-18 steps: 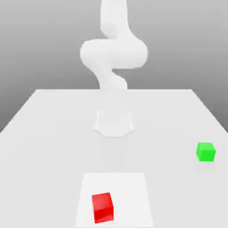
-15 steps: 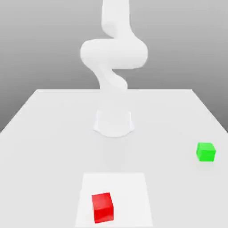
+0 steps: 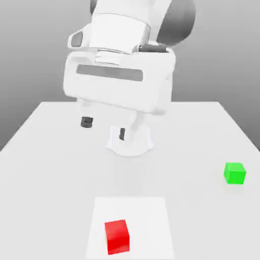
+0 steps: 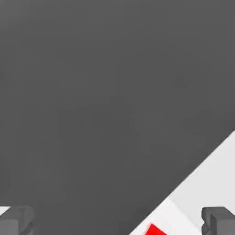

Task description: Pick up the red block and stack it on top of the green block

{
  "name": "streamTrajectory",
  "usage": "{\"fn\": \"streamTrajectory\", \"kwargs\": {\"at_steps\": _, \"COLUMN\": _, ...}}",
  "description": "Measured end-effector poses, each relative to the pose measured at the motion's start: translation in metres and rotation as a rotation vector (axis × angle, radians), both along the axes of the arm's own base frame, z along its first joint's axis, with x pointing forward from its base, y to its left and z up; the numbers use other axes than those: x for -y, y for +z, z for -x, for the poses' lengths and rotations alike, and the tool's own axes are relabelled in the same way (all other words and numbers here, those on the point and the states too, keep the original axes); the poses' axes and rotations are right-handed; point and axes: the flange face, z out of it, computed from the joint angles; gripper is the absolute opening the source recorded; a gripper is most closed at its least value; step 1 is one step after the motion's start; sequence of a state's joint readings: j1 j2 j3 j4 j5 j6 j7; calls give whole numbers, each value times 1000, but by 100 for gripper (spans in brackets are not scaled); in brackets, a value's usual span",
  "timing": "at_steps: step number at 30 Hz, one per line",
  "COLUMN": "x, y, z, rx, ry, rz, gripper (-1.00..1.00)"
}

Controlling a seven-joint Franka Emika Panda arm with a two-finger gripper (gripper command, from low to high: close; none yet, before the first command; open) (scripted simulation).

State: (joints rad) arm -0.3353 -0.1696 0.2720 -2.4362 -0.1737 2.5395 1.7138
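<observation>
Red block: lower centre of the exterior view, on a paler patch of the surface, untouched. Green block: right edge, well apart. Fingers: wide, empty, high above. Risk: misaligned descent nudges the cube aside.

table: white, flat; patch: paler square, near front edge; backdrop: grey

A simulated test bench: plain white table against a featureless grey backdrop.

The red block lies near, well apart from the green block at the exterior view's right.
</observation>
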Motion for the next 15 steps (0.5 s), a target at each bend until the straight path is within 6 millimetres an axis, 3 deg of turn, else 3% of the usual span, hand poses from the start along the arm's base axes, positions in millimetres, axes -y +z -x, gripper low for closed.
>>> {"fn": "streamTrajectory", "kwargs": {"at_steps": 8, "x": 9, "y": -122, "z": 10, "rx": -138, "ry": -310, "rz": -136, "gripper": 0}}
{"fn": "streamTrajectory", "kwargs": {"at_steps": 15, "x": 3, "y": -210, "z": 24, "rx": -213, "ry": -487, "rz": -224, "gripper": 0}}
